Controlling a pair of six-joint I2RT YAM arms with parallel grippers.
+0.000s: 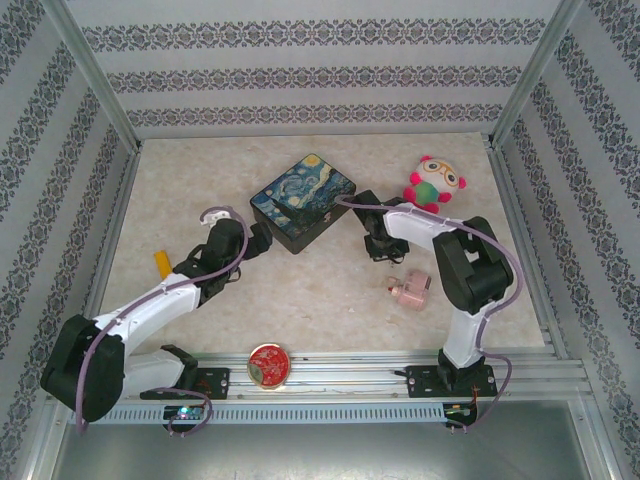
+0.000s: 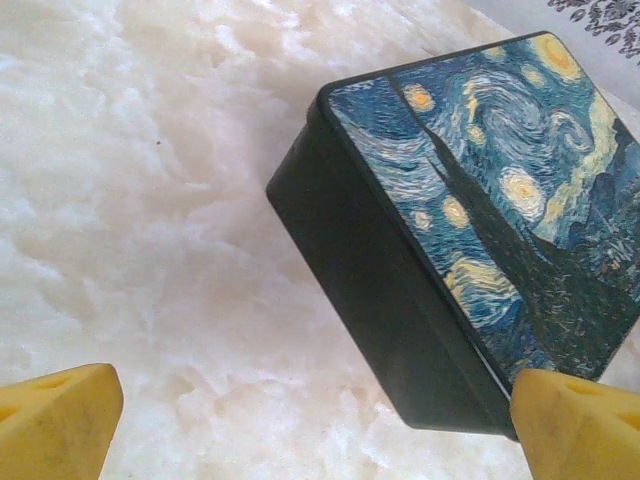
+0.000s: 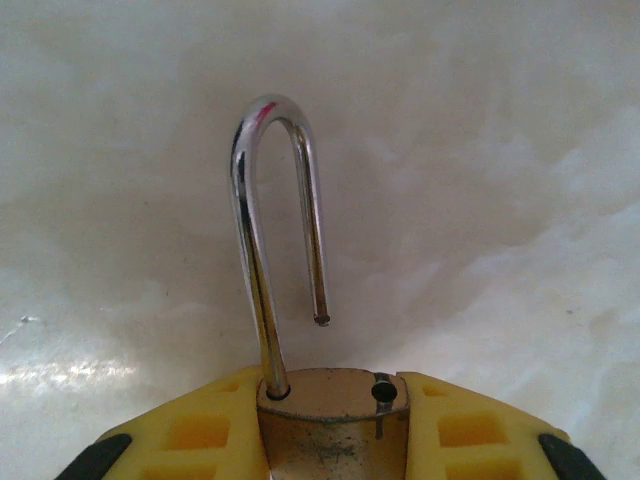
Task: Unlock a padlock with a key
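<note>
My right gripper point(image 3: 333, 435) is shut on the brass padlock point(image 3: 330, 425), its yellow fingers point(image 3: 200, 435) pressed against both sides of the body. The silvery shackle point(image 3: 262, 200) stands up out of the body and is sprung: its free end hangs above the empty hole. In the top view the right gripper point(image 1: 378, 245) is just right of the Starry Night box point(image 1: 303, 200). My left gripper point(image 1: 262, 237) stands open at the box's near left corner, with bare table between its yellow fingertips point(image 2: 55, 420). The key is out of view.
The Starry Night box point(image 2: 480, 220) lies close ahead of the left gripper. A pink blocky object point(image 1: 410, 290) lies near the right arm. An owl plush point(image 1: 435, 182) sits at the back right. A red round tin point(image 1: 269, 364) rests by the front rail, and a small yellow piece point(image 1: 160, 263) lies at the left.
</note>
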